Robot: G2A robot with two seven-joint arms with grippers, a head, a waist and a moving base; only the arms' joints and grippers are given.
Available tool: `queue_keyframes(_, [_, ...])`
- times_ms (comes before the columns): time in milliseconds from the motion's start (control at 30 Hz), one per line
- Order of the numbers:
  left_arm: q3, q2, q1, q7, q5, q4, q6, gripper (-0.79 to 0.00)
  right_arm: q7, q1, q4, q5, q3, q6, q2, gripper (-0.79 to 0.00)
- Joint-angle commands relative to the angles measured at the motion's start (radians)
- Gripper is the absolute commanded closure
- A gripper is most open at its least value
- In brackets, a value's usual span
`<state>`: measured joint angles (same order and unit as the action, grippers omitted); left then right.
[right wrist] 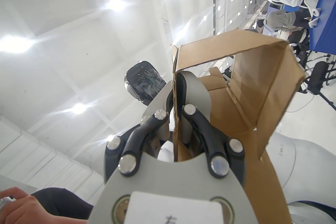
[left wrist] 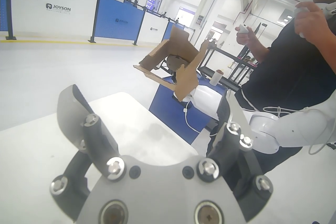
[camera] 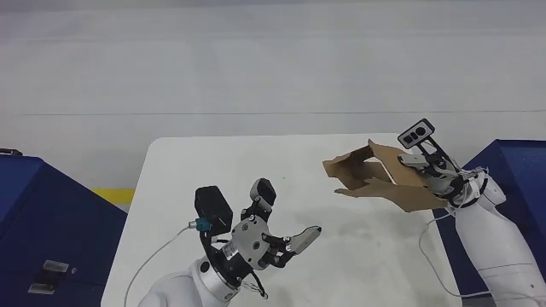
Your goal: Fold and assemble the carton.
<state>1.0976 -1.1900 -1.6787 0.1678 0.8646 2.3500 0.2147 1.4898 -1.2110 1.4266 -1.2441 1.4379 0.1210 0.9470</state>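
**Inspector:** Location of the carton (camera: 375,179)?

**Assistant:** In the air over the far right corner of the bench (camera: 196,188). It is brown card, partly folded. The panels stand at angles, the flaps are loose, and the open side faces the bench's left edge.

**Inspector:** What holds it?

**Assistant:** The right tool (right wrist: 175,80). Its fingers are pinched narrow on one card wall, one finger on each side of the panel.

**Inspector:** And the left tool (camera: 290,213)?

**Assistant:** Above the near half of the bench, about midway between the left and right edges. Its fingers are spread wide with nothing between them. It is well apart from the carton.

**Inspector:** Carton against the bench?

**Assistant:** Apart. The left wrist view shows it hanging clear of the surface.
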Motion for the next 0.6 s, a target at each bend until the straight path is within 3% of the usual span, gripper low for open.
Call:
queue_keyframes(0, [0.000,0.000,0.000,-0.001,0.000,0.000,0.000,-0.785,0.000,0.000,0.000,0.000,0.000,0.000,0.000,0.000])
queue_keyframes(567, [0.010,0.000,0.007,-0.007,0.033,-0.004,-0.016,-0.785,-0.007,-0.001,0.002,0.000,0.000,-0.001,0.000,0.000])
